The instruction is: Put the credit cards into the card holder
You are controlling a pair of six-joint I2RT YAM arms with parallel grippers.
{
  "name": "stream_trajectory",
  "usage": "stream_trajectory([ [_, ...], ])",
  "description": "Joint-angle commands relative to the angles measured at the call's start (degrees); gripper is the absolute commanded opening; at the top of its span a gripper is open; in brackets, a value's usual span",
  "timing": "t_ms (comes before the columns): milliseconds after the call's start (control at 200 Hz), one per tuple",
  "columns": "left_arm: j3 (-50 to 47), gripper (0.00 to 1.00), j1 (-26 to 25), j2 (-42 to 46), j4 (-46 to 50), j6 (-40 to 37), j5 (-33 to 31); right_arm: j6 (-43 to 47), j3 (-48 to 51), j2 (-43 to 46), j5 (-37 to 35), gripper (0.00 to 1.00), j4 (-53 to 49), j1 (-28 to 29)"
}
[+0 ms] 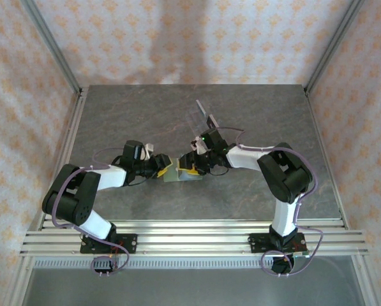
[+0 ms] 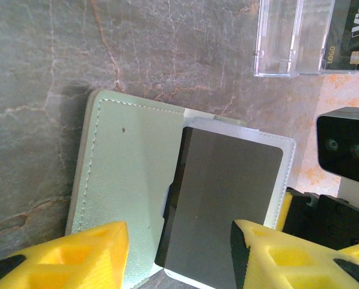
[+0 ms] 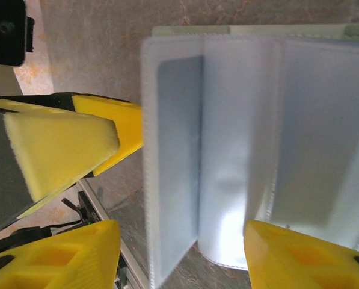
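Below your half-open, empty left hand [image 2: 179,232], a credit card [image 2: 233,180] sits seemingly half-pocketed in the card holder [image 2: 131,156]; push it home.

Black-and-white arms [image 1: 107,178], yellow tool fingers [image 2: 77,253]

We saw a robotics lab test cell, not a lived-in room. In the top view, a grey stone-patterned table [image 1: 145,108] was boxed in by bare aluminium posts [image 1: 51,44] slanting in from the upper left and upper right of the frame. Pale patterned backdrop sheets [image 1: 177,38] hung behind them as makeshift walls. Across the bottom of the frame ran slotted aluminium rails [image 1: 190,236], and the cabled left arm [image 1: 82,191] and right arm [image 1: 286,178] were bolted onto them.
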State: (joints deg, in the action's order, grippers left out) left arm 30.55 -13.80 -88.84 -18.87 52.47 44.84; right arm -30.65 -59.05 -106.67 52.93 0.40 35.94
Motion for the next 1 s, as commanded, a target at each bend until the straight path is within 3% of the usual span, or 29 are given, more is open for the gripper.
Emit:
stream_trajectory([
  [0, 1.6, 0.49, 0.8, 0.8, 0.9, -1.2, 1.2, 1.3, -1.8, 0.5, 0.8, 0.54, -1.2, -0.1],
  [125, 0.9, 0.5, 1.2, 1.3, 1.0, -1.3, 0.6, 1.2, -2.0, 0.4, 1.0, 0.51, -1.3, 0.0],
  [405, 1.3, 0.5, 2.4, 2.1, 3.7, -3.0, 0.8, 1.0, -2.8, 0.5, 1.0, 0.55, -0.7, 0.8],
  [826, 0.2, 0.51, 7.2, 6.7, 9.8, -6.4, 0.3, 0.4, -11.8, -5.9, 1.8, 0.55, -2.2, 5.6],
  [996, 0.0, 0.51, 7.8, 7.3, 10.5, -6.9, 0.2, -0.2, -7.5, -0.3, -3.3, 0.59, 1.3, 4.9],
])
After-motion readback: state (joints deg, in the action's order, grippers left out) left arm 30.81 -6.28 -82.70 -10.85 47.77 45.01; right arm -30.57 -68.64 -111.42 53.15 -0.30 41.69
